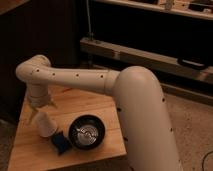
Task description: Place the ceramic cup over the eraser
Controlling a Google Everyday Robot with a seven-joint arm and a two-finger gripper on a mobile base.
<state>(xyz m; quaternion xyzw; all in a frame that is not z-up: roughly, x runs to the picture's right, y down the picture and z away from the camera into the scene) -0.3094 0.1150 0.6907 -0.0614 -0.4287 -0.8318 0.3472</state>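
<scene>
gripper [39,112] hung up-left of eraser [60,142] | jaws open just above tilted ceramic cup [46,126] | risk: lowered rim might have clipped eraser, shoving it into bowl [86,132]

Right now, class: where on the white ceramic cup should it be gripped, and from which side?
Probably across its upper wall, coming from above on the picture's left. The ceramic cup is tilted, the blue eraser and black bowl crowd its right side, and the gripper hangs just above its top.

No readable text, label, brand or number shows on anything around the gripper [39,112], which sits just above the ceramic cup [46,127] over the table [100,107].
</scene>
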